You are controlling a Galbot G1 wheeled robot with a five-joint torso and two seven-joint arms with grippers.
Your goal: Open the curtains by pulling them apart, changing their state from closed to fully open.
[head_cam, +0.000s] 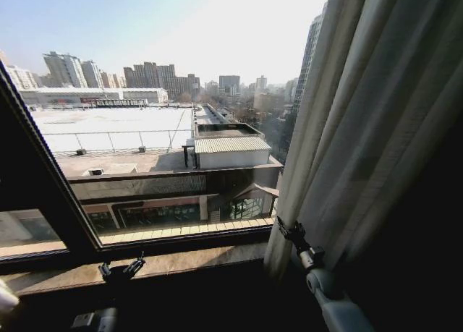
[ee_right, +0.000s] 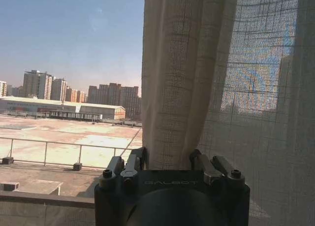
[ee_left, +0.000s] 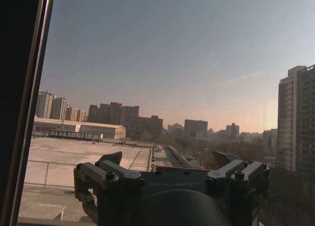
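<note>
One cream sheer curtain (head_cam: 362, 129) hangs bunched in pleats along the right side of the window, leaving the glass to its left uncovered. My right gripper (head_cam: 288, 232) is at the curtain's inner edge, low down near the sill. In the right wrist view a fold of the curtain (ee_right: 172, 88) runs down between the fingers of the right gripper (ee_right: 169, 162), which are drawn in on it. My left gripper (head_cam: 121, 269) hovers low by the sill, left of centre. The left wrist view shows the left gripper (ee_left: 170, 159) open, facing bare glass with nothing between its fingers.
A dark window frame bar (head_cam: 51, 187) slants across the left, and its edge (ee_left: 19, 88) is close beside the left gripper. The stone sill (head_cam: 181, 263) runs under both grippers. Rooftops and city buildings lie beyond the glass.
</note>
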